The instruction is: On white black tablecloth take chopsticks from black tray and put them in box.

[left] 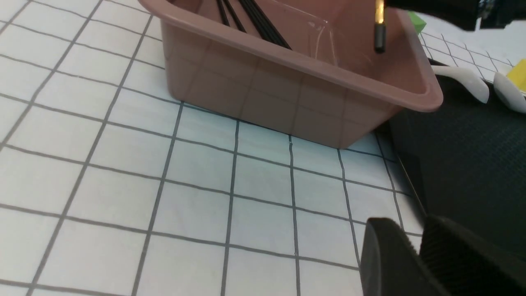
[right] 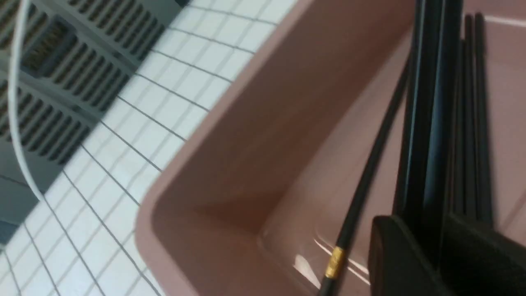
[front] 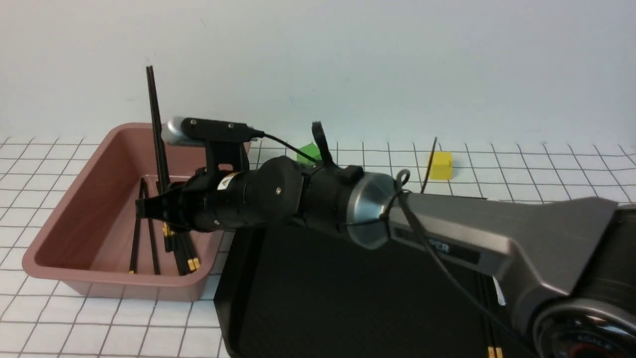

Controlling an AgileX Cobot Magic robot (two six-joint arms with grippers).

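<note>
Box: black chopsticks with gold bands lie on its floor. My right gripper is over it, pinching a pair of chopsticks, steeply upright, gold-banded ends down. Black tray, beside the box: another pair lies within; white spoons rest at its edge. I cannot tell whether my left gripper is spread or pressed together. Surface: white tablecloth, black grid; green cube and yellow cube beyond the tray. Room: plain pale wall.
</note>
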